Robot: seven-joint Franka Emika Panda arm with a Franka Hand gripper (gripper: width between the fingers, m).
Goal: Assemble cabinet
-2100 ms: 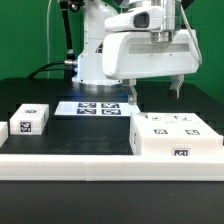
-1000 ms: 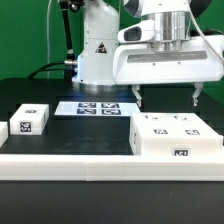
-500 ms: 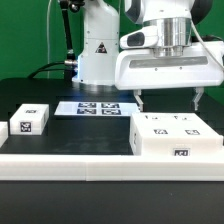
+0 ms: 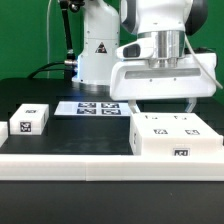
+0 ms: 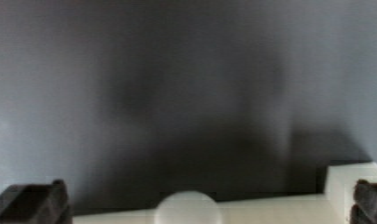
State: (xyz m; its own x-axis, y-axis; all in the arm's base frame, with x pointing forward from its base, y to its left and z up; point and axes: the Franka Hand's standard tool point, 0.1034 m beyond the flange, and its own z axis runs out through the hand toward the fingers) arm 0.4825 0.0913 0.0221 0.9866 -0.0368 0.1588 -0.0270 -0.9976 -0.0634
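Observation:
The cabinet [image 4: 175, 136] is a white box with square tags on its top and front, at the exterior view's right, behind the border rail. My gripper [image 4: 163, 103] hangs just behind the box's rear edge, its two dark fingers [image 4: 133, 101] spread wide, one near each end of the box, with nothing between them. The wrist view is blurred: the gripper [image 5: 199, 206] has dark fingertips [image 5: 28, 206] at both lower corners. A pale edge of the cabinet [image 5: 274, 214] and a rounded white bump [image 5: 185, 206] lie between them.
Two small white tagged cubes [image 4: 31, 119] sit at the exterior view's left. The marker board [image 4: 97, 108] lies flat behind them by the robot base. A long white border rail [image 4: 90, 165] runs along the front. Black table [image 4: 60, 95] lies around.
My gripper has turned at the wrist, shifted slightly to the exterior view's right and sunk lower behind the cabinet. Its fingers stay spread. The cabinet and cubes have not moved.

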